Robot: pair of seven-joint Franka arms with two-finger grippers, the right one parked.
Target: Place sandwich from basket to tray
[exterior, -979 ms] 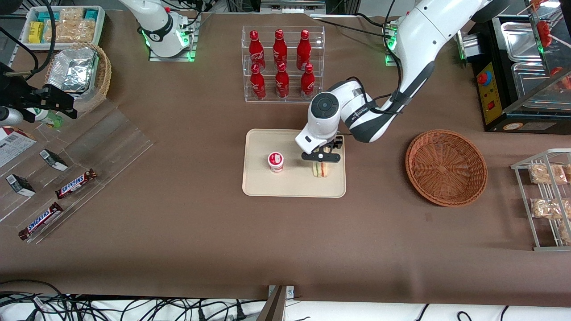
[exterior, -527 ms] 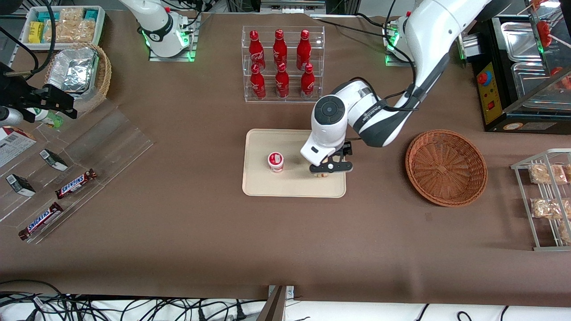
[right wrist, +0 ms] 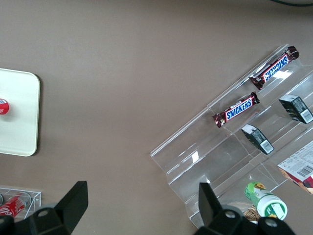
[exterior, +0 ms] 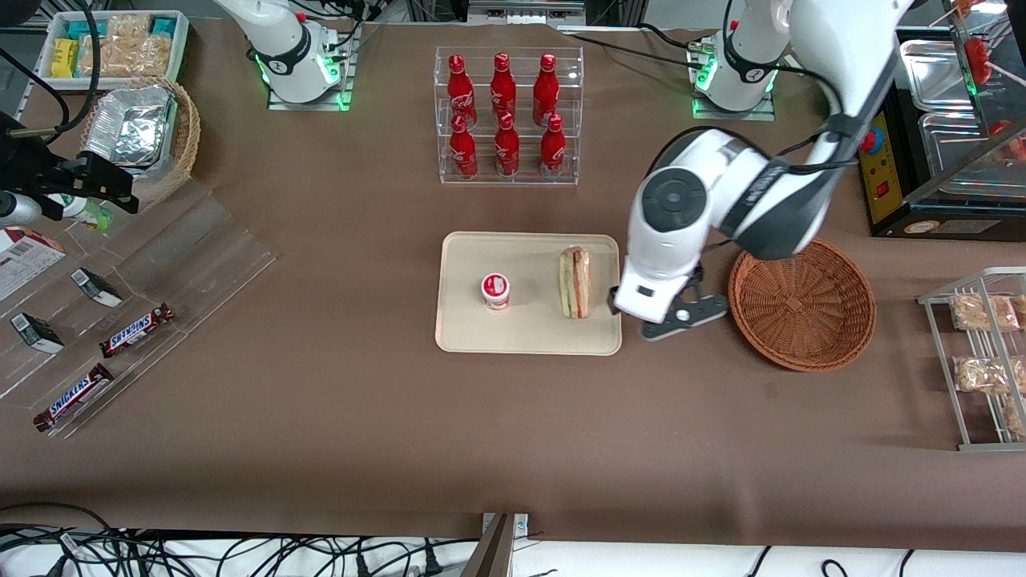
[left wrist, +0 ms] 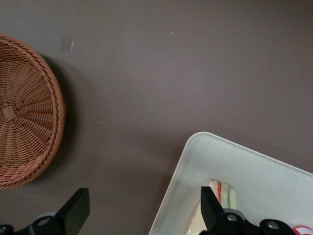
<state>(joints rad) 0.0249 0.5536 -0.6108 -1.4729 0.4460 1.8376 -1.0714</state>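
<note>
The sandwich, a wrapped wedge with green, red and yellow layers, lies on the cream tray, near the tray's edge toward the working arm's end. Its corner also shows in the left wrist view, sandwich on the tray. The round reddish-brown basket stands empty beside the tray, and the basket shows in the wrist view too. My gripper hangs open above the bare table between tray and basket, holding nothing; the gripper has its fingers spread wide over the tray's rim.
A small cup with a red-and-white lid stands on the tray. A clear rack of red bottles is farther from the camera. A wire rack of snack packs and a black machine flank the basket.
The gripper let go of the sandwich, which now lies on the tray. The arm then rose and swung off the tray toward the basket.
</note>
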